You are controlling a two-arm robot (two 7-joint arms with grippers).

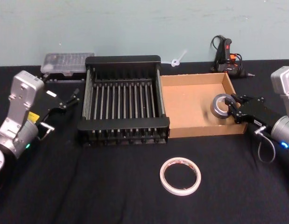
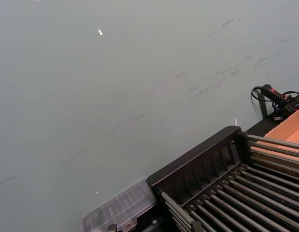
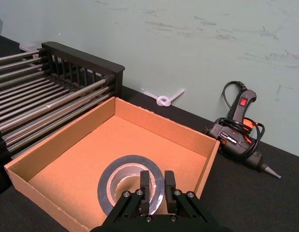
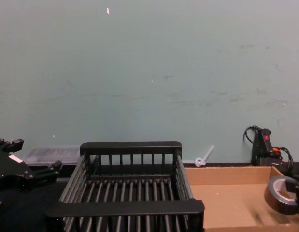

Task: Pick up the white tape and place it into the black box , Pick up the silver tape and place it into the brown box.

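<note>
Silver tape: a small roll with a dark grey-silver outer band and a pale inner core, held tilted above the floor of the brown box near its right wall, at the end towards the robot. The right gripper reaches in over that right wall; in the right wrist view its two fingers pinch the near side of the roll's ring, one finger inside the hole and the other outside. The brown box is a shallow cardboard tray with low walls, standing just beside the right side of the black box, their walls touching or nearly so. The black box is a plastic crate with thick rims and a floor of parallel bars. White tape: a wide flat ring with red print on its top face, lying flat on the black table cloth in front of both boxes and apart from them. Behind the black box's left corner lies a clear plastic container; behind the brown box, against the wall, lie a black glue gun with orange marks and a small white plastic piece. The left gripper hovers to the left of the black box, its fingers spread apart and holding nothing
</note>
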